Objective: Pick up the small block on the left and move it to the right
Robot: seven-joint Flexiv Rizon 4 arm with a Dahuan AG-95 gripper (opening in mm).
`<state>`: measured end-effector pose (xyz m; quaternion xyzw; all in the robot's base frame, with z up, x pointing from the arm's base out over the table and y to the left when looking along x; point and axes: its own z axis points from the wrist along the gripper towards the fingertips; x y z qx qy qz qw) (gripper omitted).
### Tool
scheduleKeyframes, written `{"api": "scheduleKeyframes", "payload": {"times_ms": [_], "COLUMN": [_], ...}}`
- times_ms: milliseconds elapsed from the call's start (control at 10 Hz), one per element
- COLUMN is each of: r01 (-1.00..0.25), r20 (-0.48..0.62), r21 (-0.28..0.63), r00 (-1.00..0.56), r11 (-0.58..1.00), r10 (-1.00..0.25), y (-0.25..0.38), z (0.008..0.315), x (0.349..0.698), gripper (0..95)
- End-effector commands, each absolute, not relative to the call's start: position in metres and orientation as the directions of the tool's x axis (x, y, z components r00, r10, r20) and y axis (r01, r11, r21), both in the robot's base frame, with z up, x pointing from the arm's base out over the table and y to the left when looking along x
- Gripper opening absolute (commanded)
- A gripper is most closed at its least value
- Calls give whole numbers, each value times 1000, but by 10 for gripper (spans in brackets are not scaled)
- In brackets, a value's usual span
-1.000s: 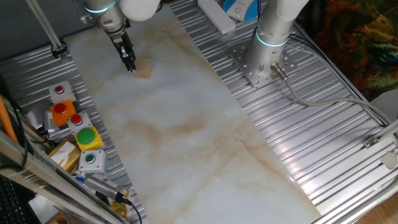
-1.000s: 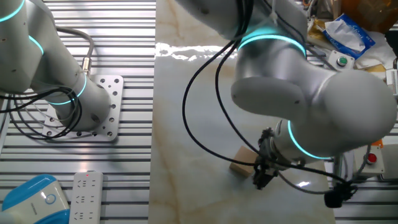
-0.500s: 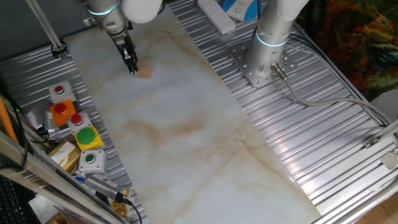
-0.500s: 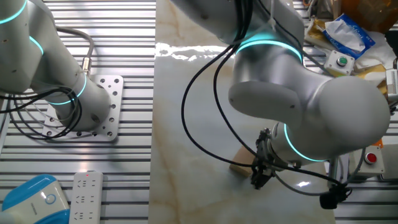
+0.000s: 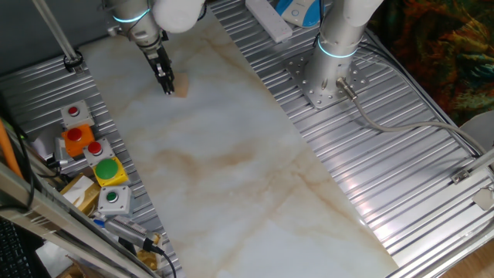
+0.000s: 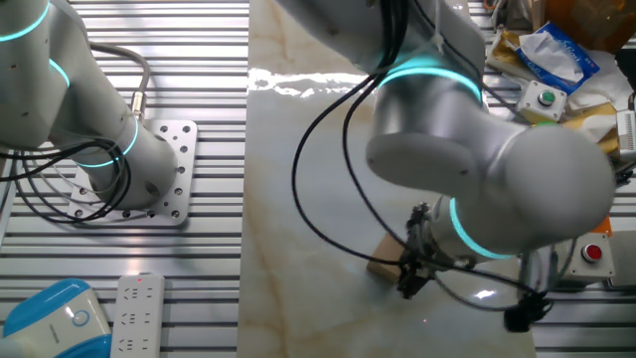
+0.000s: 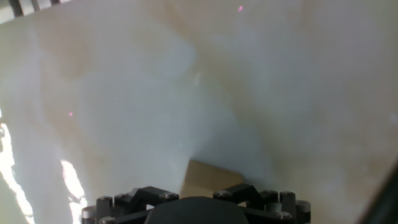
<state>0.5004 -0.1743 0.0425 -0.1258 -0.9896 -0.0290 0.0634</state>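
Small block [image 5: 181, 89], a tiny light tan wooden-looking cube, sits on the pale marbled table [image 5: 231, 162] near its far left corner, and in one fixed view the dark two-finger tool [image 5: 166, 83] is still a little above the table, tips not yet down at the block. The block peeks out just to the right of the tool. Off to the left, on the ribbed metal surround, stand a yellow button box with a green button [image 5: 109, 171] and an orange-capped button [image 5: 75, 139]. A second silver arm's base [image 5: 328, 77] is bolted down well to the right.

Over to the other fixed view: the big grey arm [image 6: 477, 169] with its glowing cyan ring fills the frame, and the tool [image 6: 409, 283] hangs low over the table [image 6: 298, 149]. The block [image 6: 383, 261] shows just beside the tips, partly hidden behind them. Whether the fingers are apart or together cannot be told from here. A white power strip [image 6: 134, 313] and a blue-and-white device [image 6: 45, 318] lie at the lower left.

Hand view now: the block [image 7: 208, 177] shows as a tan corner at the bottom edge, partly hidden behind the black tool body [image 7: 199, 208]. The fingers themselves show at the bottom edge, spread apart.
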Motion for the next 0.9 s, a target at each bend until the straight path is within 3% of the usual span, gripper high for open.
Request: {"api": "scheduleKeyframes", "payload": {"times_ms": [100,400,500,700,900], "r01": [253,253,253,253,248], "r20": [136,124,122,121,120], "r21": [44,41,36,33,34], "r00": [-960,-961,-961,-961,-963], "r11": [966,967,967,967,968], "r10": [245,247,247,247,243], "y": [-174,-174,-174,-174,-174], "z": [42,39,39,41,44], "x": [497,491,491,493,493], "gripper": [760,760,380,0,0]}}
